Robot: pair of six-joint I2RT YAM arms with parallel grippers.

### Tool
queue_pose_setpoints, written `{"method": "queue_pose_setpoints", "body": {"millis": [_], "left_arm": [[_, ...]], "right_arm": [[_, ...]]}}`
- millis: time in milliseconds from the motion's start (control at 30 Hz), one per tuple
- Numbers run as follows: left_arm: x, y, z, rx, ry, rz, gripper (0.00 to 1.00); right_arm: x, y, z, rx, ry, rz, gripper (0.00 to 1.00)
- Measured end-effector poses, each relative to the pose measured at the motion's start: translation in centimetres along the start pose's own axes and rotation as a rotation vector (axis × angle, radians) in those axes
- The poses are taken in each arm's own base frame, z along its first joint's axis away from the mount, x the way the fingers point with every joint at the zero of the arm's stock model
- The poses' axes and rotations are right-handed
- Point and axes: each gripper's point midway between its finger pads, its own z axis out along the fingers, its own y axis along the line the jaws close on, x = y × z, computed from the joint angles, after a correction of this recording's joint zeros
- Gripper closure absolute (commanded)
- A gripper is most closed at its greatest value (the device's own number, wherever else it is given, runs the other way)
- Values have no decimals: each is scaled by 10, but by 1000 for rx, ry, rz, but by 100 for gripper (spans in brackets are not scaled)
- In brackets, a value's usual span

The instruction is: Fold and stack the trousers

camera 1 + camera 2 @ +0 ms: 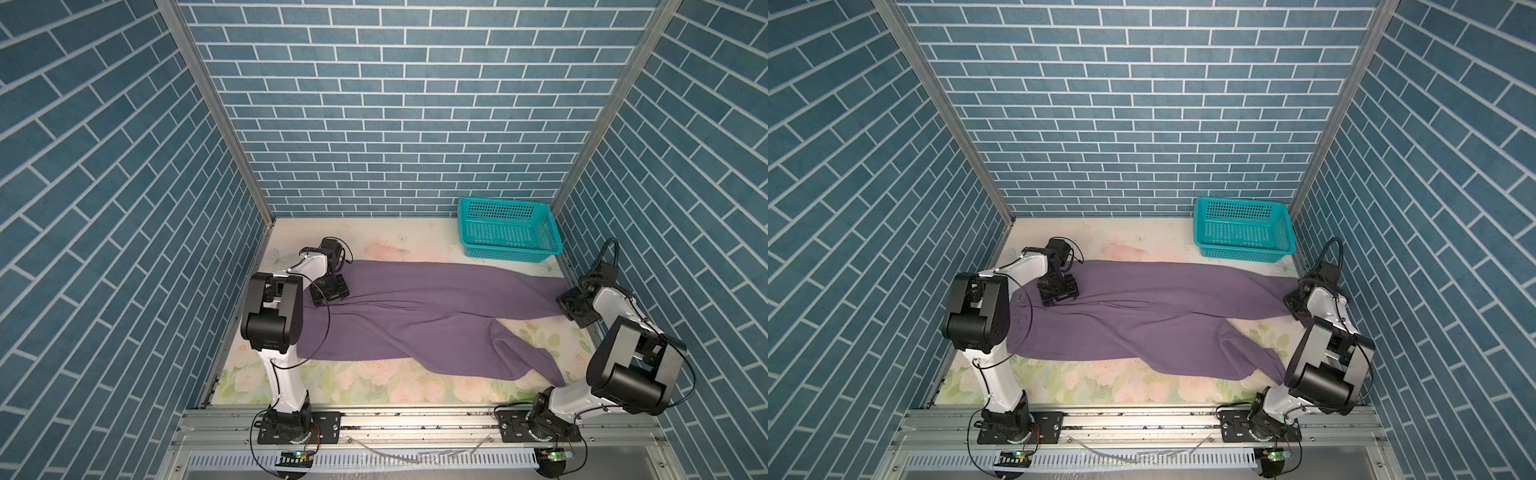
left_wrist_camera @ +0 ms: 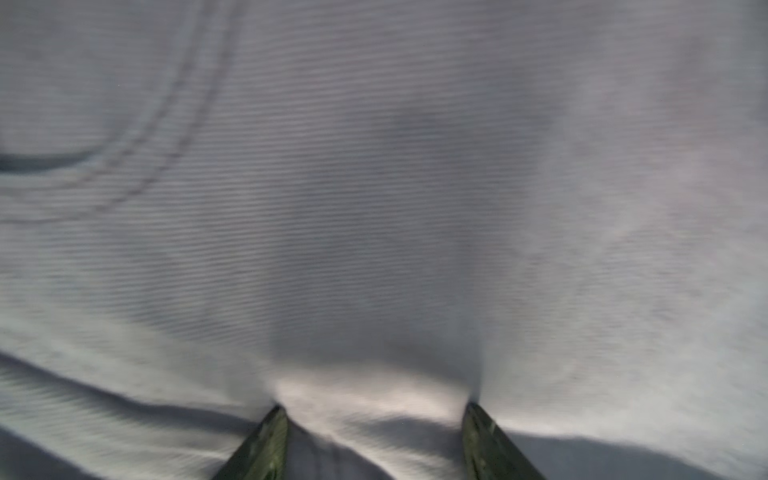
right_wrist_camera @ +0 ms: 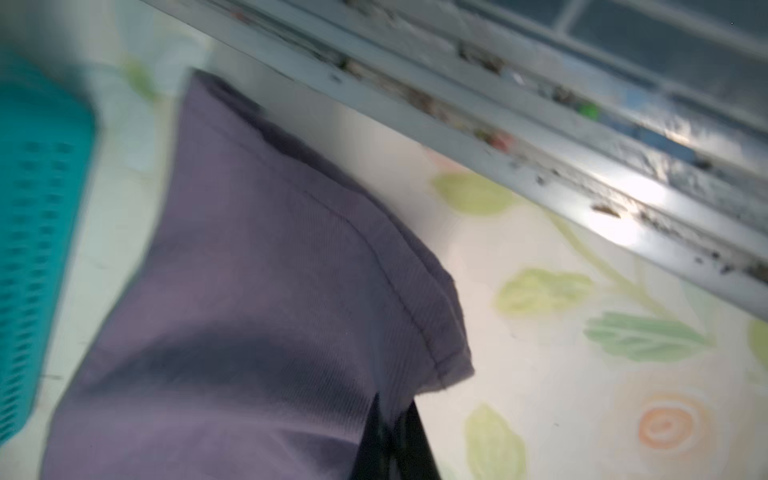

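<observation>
Floral table (image 1: 374, 386): right end effector (image 3: 395, 409) pinching trousers (image 1: 415, 299).

Teal mesh basket (image 1: 505, 252) on floral tabletop (image 1: 374, 386)

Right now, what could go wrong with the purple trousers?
The right pincer nips just the hem corner of the trousers, so the cloth might slip out when lifted. The left pincer is open on the fabric, so that end could drag. The near leg lies twisted and may fold crooked.
</observation>
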Motion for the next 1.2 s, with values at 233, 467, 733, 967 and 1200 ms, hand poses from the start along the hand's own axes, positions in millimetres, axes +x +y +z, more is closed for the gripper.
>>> {"method": "queue_pose_setpoints", "body": {"millis": [233, 467, 733, 967, 1200], "left_arm": [[-4, 50, 2, -14, 8, -131, 31], [-10, 88, 3, -25, 22, -254, 30], [-16, 85, 3, -34, 36, -248, 31], [-46, 79, -1, -38, 15, -243, 28], [-64, 84, -34, -50, -73, -236, 26]], "right_arm": [[14, -29, 3, 17, 31, 63, 100], [33, -30, 19, -6, 91, 74, 100], [21, 55, 48, -90, 86, -64, 100], [17, 90, 56, -144, 90, -84, 80], [13, 79, 18, -120, 29, -117, 46]]}}
